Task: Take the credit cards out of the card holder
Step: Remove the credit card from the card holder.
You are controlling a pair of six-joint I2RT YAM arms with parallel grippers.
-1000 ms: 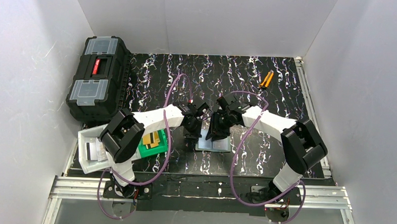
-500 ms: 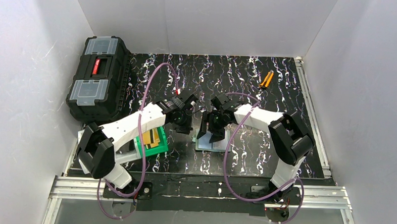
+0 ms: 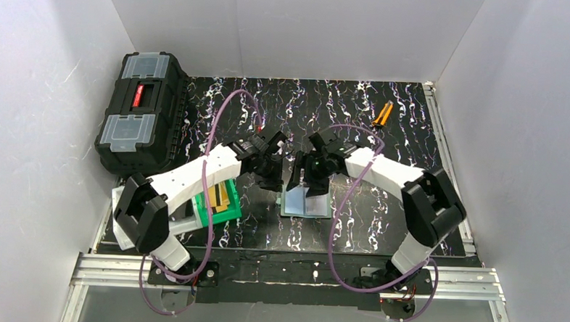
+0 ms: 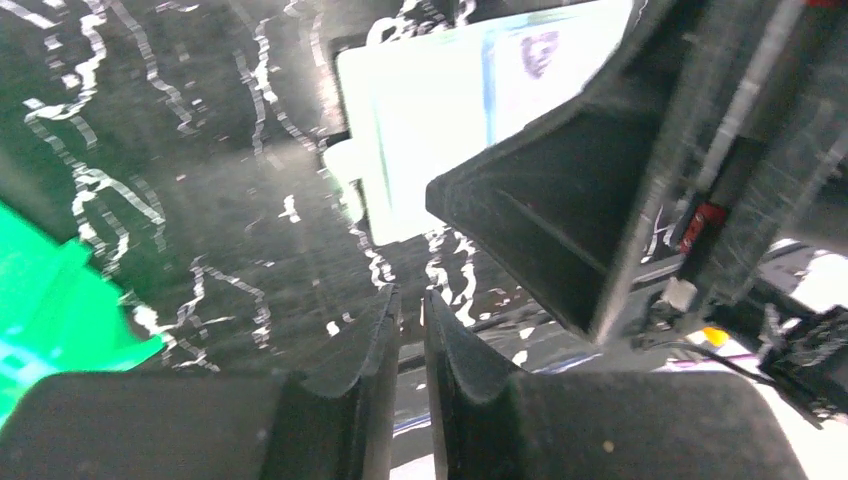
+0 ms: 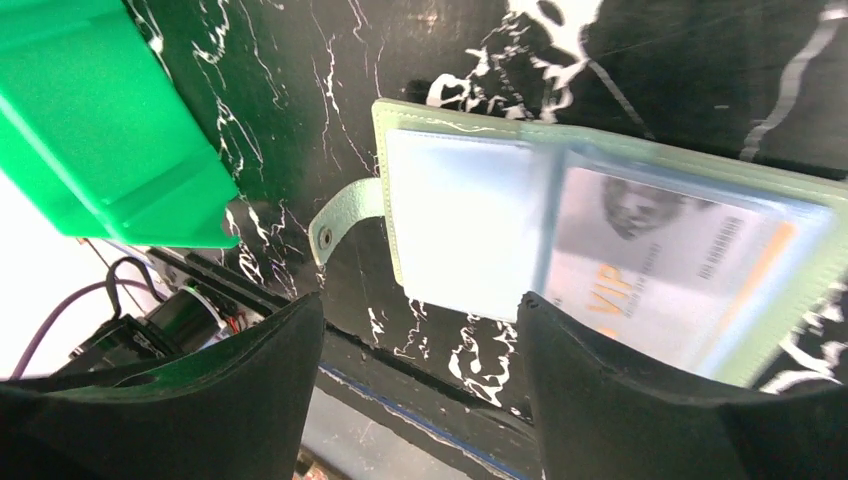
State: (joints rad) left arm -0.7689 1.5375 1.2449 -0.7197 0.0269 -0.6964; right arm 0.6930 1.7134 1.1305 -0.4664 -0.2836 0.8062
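Right claw spread wide since earlier, hovering empty over card holder, open flat on black marbled mat. Glossy clear pocket blurs orange-printed card. Left claw nearly closed, empty, beside holder.

The top camera looks down from above and behind me, far off. My two wrist cameras face the counter from close. All three share the open card holder.

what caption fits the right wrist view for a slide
Open right end effector above the unfolded card holder, one credit card in a pocket, green bin beside
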